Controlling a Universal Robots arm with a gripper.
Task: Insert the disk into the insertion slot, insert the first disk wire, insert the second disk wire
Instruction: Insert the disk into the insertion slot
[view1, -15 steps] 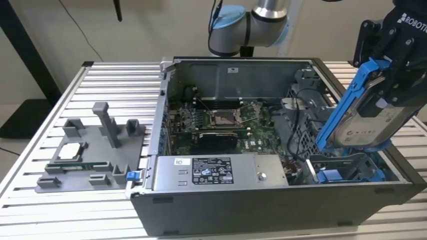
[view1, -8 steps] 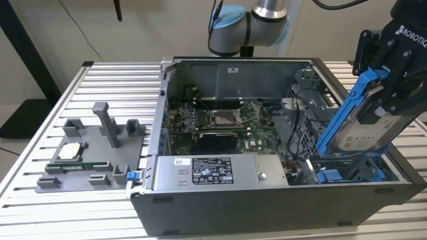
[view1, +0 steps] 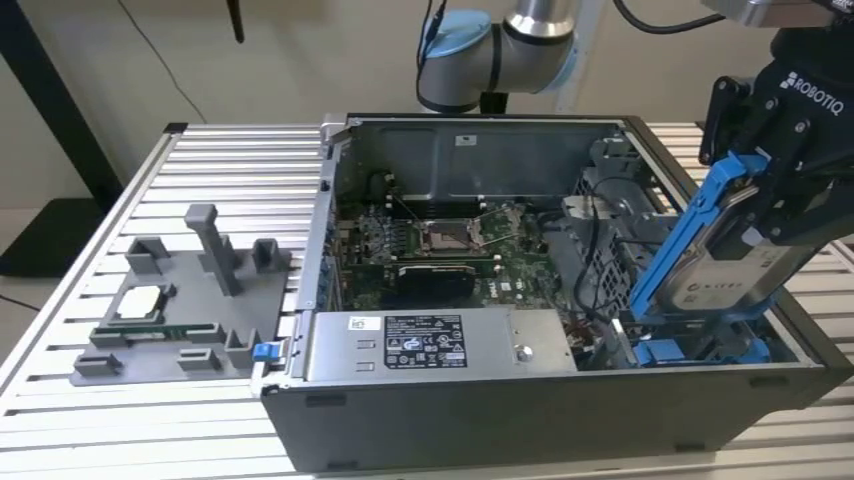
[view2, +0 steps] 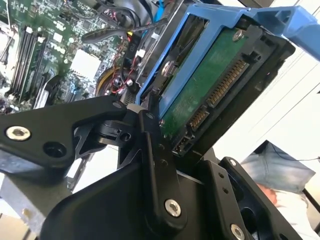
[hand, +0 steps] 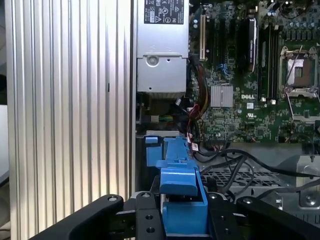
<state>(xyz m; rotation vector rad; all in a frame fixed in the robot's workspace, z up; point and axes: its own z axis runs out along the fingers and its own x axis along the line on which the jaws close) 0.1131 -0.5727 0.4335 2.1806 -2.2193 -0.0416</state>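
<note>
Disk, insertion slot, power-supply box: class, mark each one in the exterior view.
disk (view1: 731, 275), exterior view, on its silver-grey labelled face.
insertion slot (view1: 667, 352), exterior view, on a blue rail.
power-supply box (view1: 424, 343), exterior view, on its printed label.

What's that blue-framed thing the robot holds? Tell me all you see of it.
The disk is a flat silver-grey metal drive with a white label, clipped in a bright blue plastic frame. Its underside shows a green circuit board with connectors in the second wrist view. The gripper clamps it, tilted steeply, lower end over the slot.
</note>
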